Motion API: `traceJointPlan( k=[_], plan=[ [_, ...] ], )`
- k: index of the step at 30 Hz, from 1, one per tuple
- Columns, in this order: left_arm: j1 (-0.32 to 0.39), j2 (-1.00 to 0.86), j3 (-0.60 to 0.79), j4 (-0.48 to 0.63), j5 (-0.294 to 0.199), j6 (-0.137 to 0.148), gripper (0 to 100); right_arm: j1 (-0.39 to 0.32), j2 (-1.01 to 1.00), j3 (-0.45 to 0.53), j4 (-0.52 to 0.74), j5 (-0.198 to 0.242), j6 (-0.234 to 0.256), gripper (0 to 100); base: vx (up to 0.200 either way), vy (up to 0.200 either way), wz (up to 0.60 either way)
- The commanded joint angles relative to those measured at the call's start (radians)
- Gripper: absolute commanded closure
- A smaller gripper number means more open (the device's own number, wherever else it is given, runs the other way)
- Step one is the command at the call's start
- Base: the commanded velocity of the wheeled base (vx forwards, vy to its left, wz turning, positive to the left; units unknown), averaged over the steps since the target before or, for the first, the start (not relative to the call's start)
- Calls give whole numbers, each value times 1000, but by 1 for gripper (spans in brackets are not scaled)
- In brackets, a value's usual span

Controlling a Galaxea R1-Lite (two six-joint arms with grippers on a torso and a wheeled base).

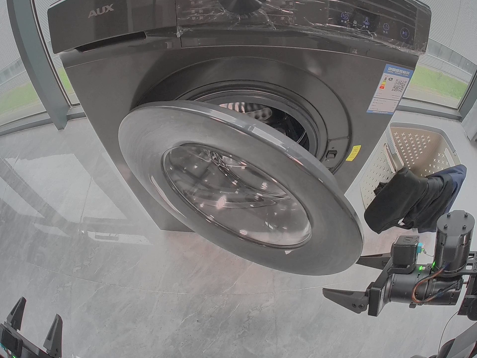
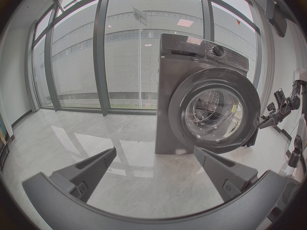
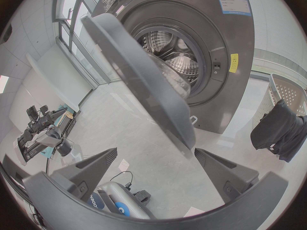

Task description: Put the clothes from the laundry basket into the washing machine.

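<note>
A grey front-loading washing machine point(image 1: 149, 75) stands before me with its round door point(image 1: 238, 185) swung partly open. Behind the door the steel drum point(image 1: 258, 115) shows. To the machine's right stands a beige perforated laundry basket point(image 1: 422, 147), with dark clothes point(image 1: 412, 200) draped over its front rim. My right gripper point(image 1: 360, 279) hangs open and empty just off the door's right edge, in front of the basket; in the right wrist view the door's edge point(image 3: 179, 131) lies between its fingers point(image 3: 96, 166). My left gripper point(image 1: 35, 319) is open at the lower left, far from the machine.
Glossy grey tiled floor point(image 1: 149, 284) spreads in front of the machine. Tall windows point(image 2: 128, 55) run behind it. The open door juts far out over the floor between my arms.
</note>
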Motion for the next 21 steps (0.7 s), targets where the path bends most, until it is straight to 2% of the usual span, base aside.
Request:
traceJointPlan(
  k=[1,6,9,15,21],
  plan=[
    [0,-10,16,0,0,0,0,14,-6,30,-42,11,1,0,0,0,0],
    [0,-10,16,0,0,0,0,-10,4,37,-58,-1,-11,0,0,0,0],
    [0,-10,16,0,0,0,0,-52,10,22,-58,-10,-19,0,0,0,0],
    [0,-10,16,0,0,0,0,-50,54,-32,-58,-7,-16,0,-200,0,0],
    [0,-10,16,0,0,0,0,-20,89,-62,-59,-1,-9,0,0,0,0]
  ],
)
